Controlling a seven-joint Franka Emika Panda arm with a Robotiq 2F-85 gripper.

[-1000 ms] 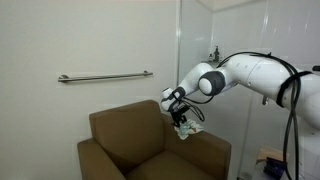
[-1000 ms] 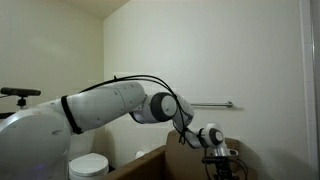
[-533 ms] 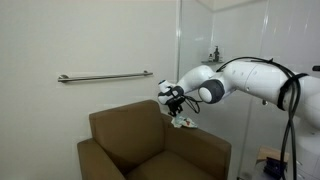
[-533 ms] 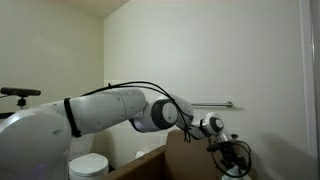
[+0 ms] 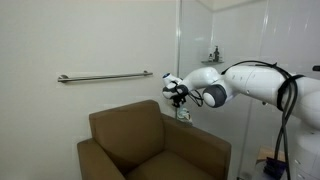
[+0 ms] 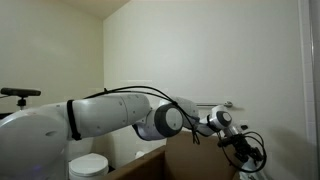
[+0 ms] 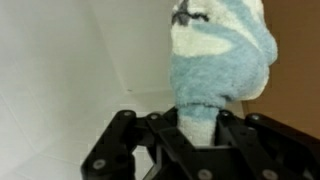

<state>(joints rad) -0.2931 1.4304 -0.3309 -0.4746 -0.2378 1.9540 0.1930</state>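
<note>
My hand (image 7: 203,125) is closed down narrow on a fluffy pale-blue and white sock (image 7: 215,50). In the wrist view its fingers pinch the sock's thinner end and the fuller, rounded part bulges out beyond them.

In an exterior view the hand (image 5: 176,93) hangs in the air above the brown upholstered armchair (image 5: 130,135), over the rear end of the chair's armrest that lies nearest my arm. The sock (image 5: 183,114) dangles from the hand, beside the armchair's back. As far as I can tell it is not touching the upholstery. A metal grab rail (image 5: 105,76) runs along the wall above the armchair, and the hand is near the end of it.

I judge the sock to be very light and wholly limp. It has no stiffness of its own, so it droops wherever it isn't gripped, and the free part will swing when I move. The plush pile squashes easily, which gives the pads plenty to bite into, so I expect little slipping. It isn't fragile and a firm squeeze does no harm.

The best hold is where I have it, on the narrow gathered end. There the fabric bunches thick between the fingers, and a thin single layer is not left to creep out.
</note>
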